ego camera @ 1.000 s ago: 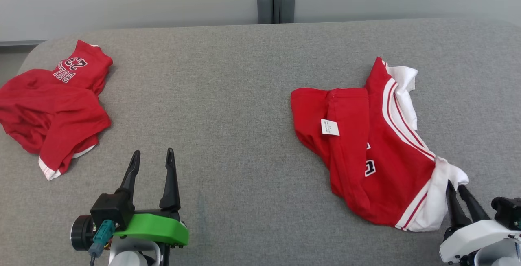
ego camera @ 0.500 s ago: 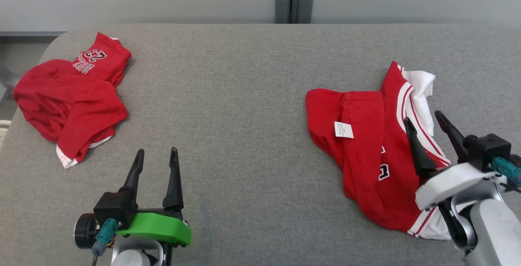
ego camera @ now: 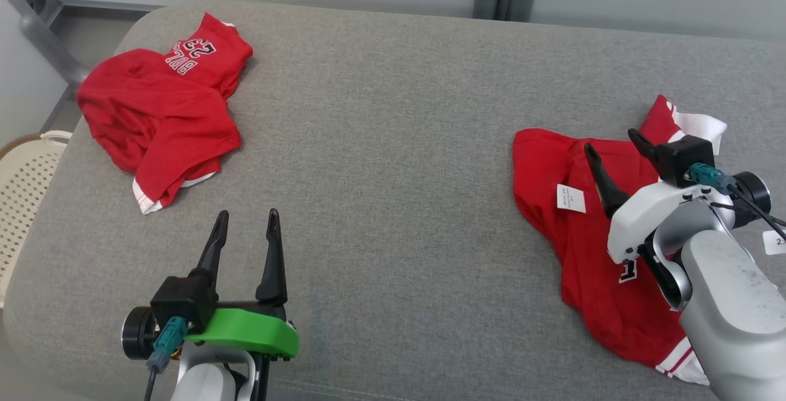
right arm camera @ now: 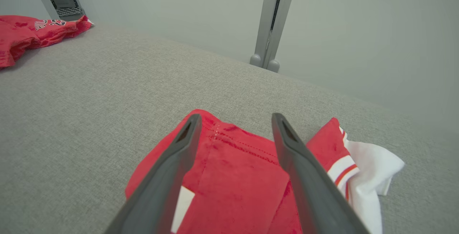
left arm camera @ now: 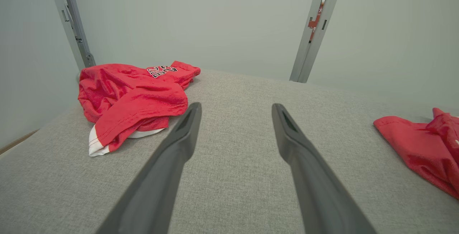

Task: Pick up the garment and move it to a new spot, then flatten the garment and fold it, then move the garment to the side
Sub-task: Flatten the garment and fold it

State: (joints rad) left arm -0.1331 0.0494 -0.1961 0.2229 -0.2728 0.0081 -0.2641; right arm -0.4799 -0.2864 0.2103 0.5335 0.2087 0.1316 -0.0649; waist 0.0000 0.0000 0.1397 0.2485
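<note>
Grey counter (ego camera: 381, 143), two red garments

Upper left, crumpled red garment (ego camera: 159, 100) lies unflattened. Left jaws stand released over the counter, ready to reach. Right jaws, released, hover above red-and-white garment (ego camera: 546, 167) lying at right.

Red garment (ego camera: 589, 278) with white trim (ego camera: 700, 124) lies on the right side of the grey worktop (ego camera: 393, 143); loosely doubled over and rumpled, not flat; a white label (ego camera: 570, 198) shows face-up on its left half; a white-edged black numeral shows lower down; held by nothing. Second red garment (ego camera: 159, 112) lies crumpled at the far left corner, well apart from the first; white lettering and numerals (ego camera: 191, 54) on its far end; white hem at its near edge.
</note>
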